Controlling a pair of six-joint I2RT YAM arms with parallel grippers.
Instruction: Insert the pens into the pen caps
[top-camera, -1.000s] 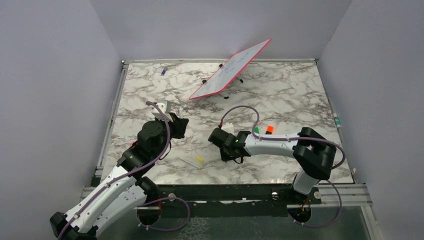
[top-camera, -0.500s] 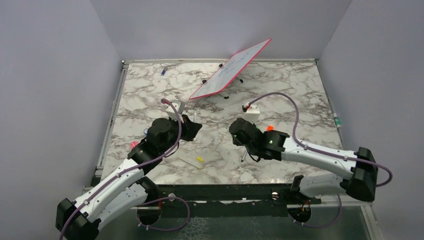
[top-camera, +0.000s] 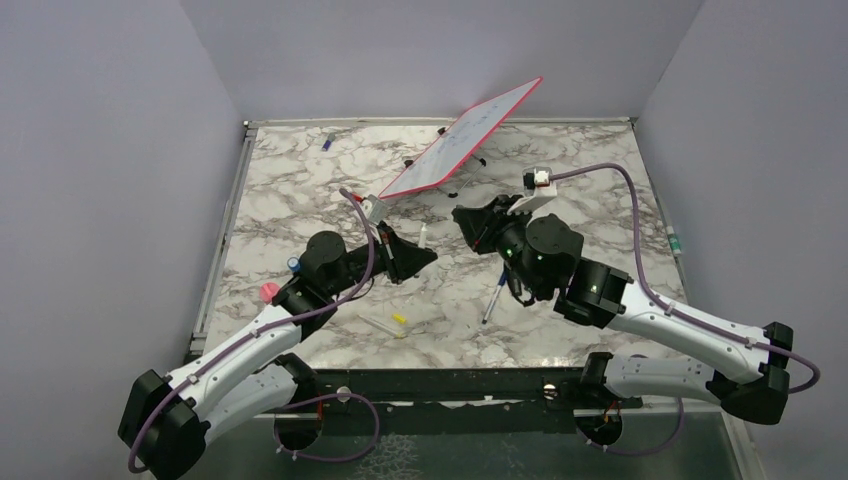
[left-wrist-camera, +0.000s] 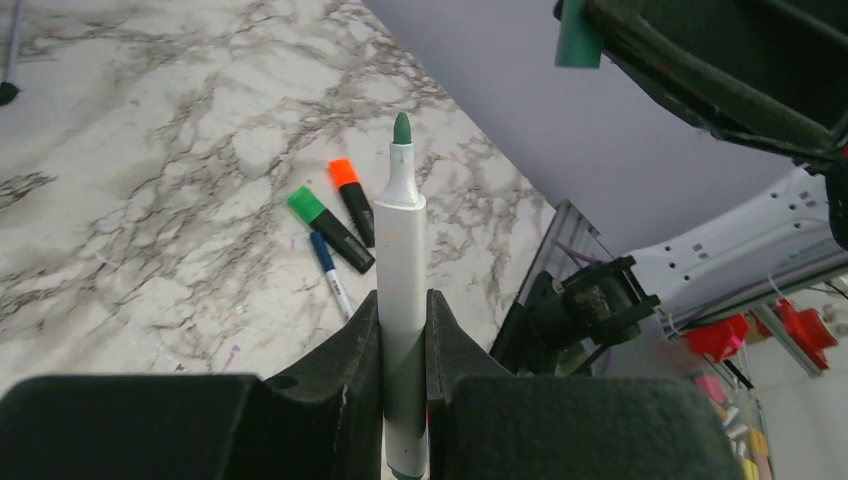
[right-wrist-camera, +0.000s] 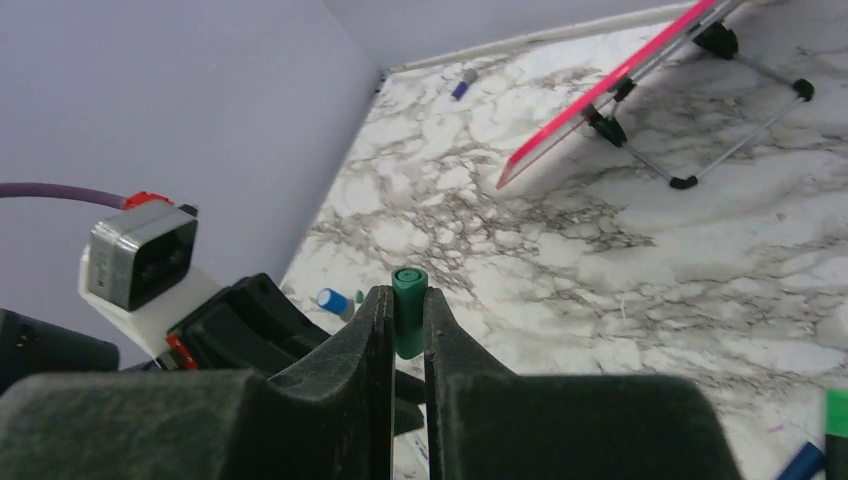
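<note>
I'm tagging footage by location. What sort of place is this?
Probably a robotics lab test cell rather than an office: a marble-patterned table boxed in by plain walls on three sides, an aluminium rail along its left edge, and a small tilted whiteboard standing as a prop.

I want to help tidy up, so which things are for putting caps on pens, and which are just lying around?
For the job: green-tipped pen in the left claw; green cap in the right claw; green highlighter, orange highlighter and blue pen on the table.
Just lying about: red-framed whiteboard on its stand.
</note>
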